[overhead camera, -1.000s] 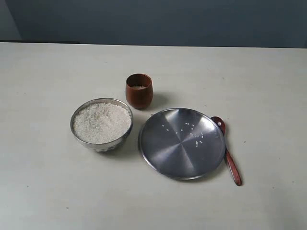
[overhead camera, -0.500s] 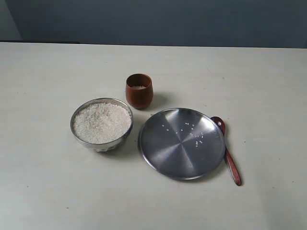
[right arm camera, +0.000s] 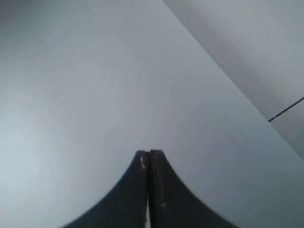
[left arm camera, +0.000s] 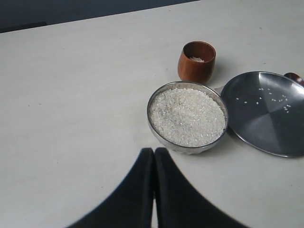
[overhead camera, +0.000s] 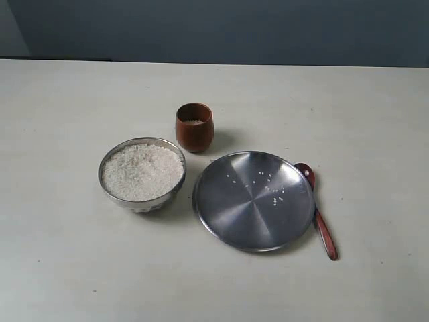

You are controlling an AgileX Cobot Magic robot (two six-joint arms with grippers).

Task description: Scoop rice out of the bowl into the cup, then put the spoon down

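Pale tabletop [overhead camera: 67, 268], four items grouped near its middle.

Steel bowl [overhead camera: 142, 203]: upright, left of the group in the exterior view. It is filled with rice [overhead camera: 142, 172], a heaped white mass reaching nearly to the rim.

Wooden cup [overhead camera: 194, 139]: upright, just behind the bowl's far right edge, apart from it. A small layer of rice is visible low inside.

Flat steel plate [overhead camera: 228, 208]: right of the bowl, just beside it, with a narrow gap between them. A few stray grains [overhead camera: 276, 199] are scattered across its middle and far part.

Wooden spoon [overhead camera: 322, 225]: lying on the tabletop along the plate's right rim. The oval end is at the far side, close against the rim, though I cannot tell whether they touch. The handle runs toward the near right, angling away from the plate. Nothing holds it.

Left fingers [left arm camera: 137, 190]: pressed together tip to tip with nothing between them. They sit above bare tabletop short of the bowl and are well apart from the spoon.

Right fingers [right arm camera: 135, 190]: also closed flat against each other and empty. Their camera shows only a blurred grey surface with a paler band crossed by a thin dark line, and none of the task items.
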